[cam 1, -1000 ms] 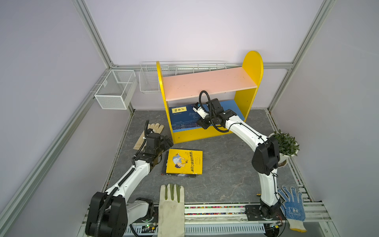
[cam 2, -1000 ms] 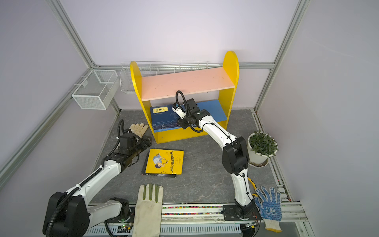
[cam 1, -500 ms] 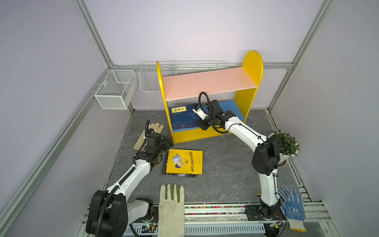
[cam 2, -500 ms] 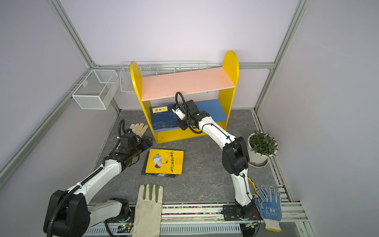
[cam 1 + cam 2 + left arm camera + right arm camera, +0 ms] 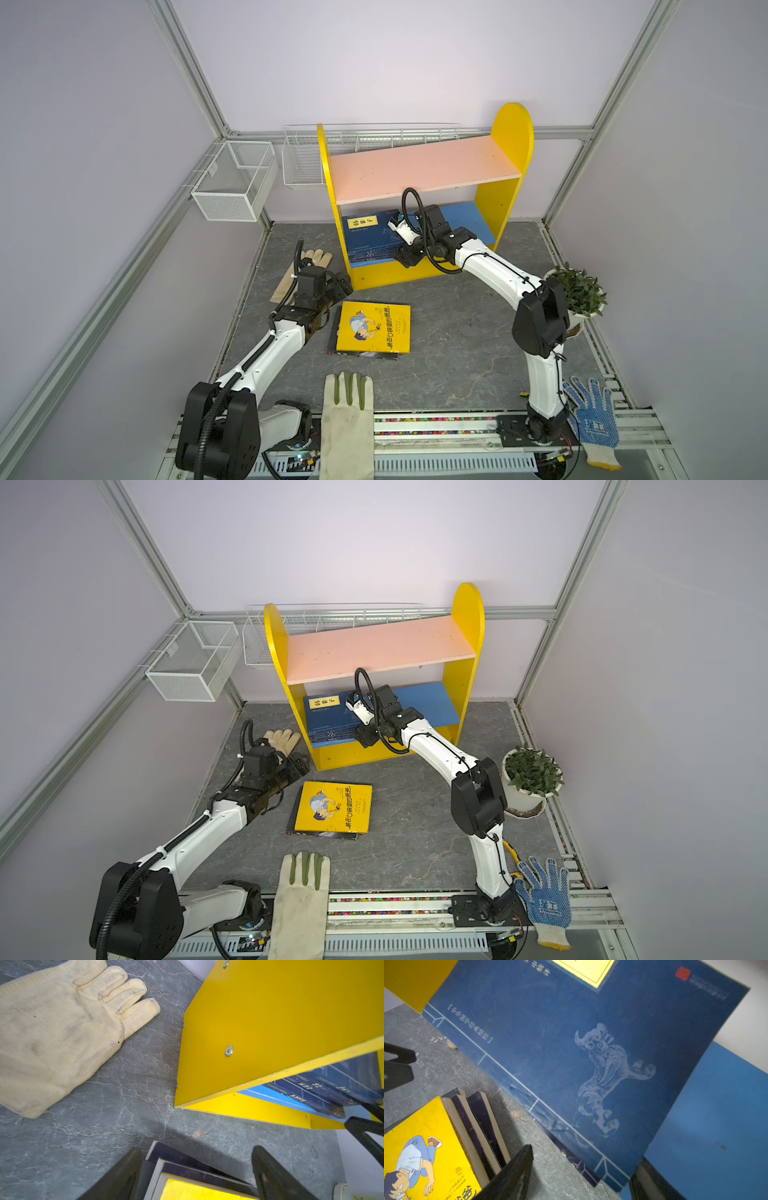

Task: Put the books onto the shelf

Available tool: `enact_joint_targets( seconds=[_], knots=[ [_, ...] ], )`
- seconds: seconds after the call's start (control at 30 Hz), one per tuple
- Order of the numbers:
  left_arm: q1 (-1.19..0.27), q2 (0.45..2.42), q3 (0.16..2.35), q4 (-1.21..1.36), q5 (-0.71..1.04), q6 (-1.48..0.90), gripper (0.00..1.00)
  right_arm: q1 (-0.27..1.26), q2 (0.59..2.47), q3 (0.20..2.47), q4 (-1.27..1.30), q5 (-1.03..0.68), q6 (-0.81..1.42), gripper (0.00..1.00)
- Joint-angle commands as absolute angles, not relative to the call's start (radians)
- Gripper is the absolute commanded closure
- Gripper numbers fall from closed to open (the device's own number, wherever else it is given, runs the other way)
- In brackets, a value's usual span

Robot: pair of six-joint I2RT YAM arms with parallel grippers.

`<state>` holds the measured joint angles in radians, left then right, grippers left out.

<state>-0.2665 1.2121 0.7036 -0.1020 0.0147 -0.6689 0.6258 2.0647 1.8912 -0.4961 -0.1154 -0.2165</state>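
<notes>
**Left hand open at the corner of the bench stack; right hand open at the shelf's lower board**

The shelf [image 5: 510, 137] stands at the 12 o'clock side of the bench [image 5: 449, 332]. Navy books [image 5: 370, 245] lie flat on its blue lower board [image 5: 465, 218], against the 9 o'clock side panel. The pink upper board [image 5: 415, 166] carries no book.

The rest of the task's books form one flat stack near the bench centre. It consists of a yellow book [image 5: 374, 328] lying on dark-covered books [image 5: 483, 1124], and it sits at about 6 o'clock from the shelf front, close in front of it. Its long axis appears to run roughly from 9 to 3 o'clock.

The left hand [image 5: 338, 289] hovers just beside the stack's 10 o'clock corner, so the stack lies at 4 to 5 o'clock from it. In the left wrist view its fingers [image 5: 124, 1174] stand spread and grip nothing, and that corner shows between them.

The right hand [image 5: 409, 257] is at the front edge of the lower board, over the navy books. Its fingers [image 5: 512, 1174] are wide apart, a corner of the top navy cover lies between them, and neither finger presses it. From this hand the stack lies at about 7 o'clock, across open bench.

By this layout the left hand is the nearer to the stack and already faces a corner, so the next pick probably falls to it. The thin covers lie staggered on one another, yet closing on the corner could still catch several books at once. The carry would then run toward 12 to 1 o'clock, where the right arm now occupies the shelf opening.
</notes>
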Motion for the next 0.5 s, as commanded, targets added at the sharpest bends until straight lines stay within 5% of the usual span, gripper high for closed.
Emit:
enact_joint_targets(
  seconds=[0.0,0.47],
  knots=[
    [-0.262,1.213,0.727,-0.091,0.022,-0.665,0.17,0.673,2.075,1.916,-0.409,-0.174,-0.236,0.24],
    [-0.262,1.212,0.722,-0.081,0.029,-0.659,0.17,0.682,1.929,1.727,-0.255,-0.082,-0.224,0.17]
  ],
)
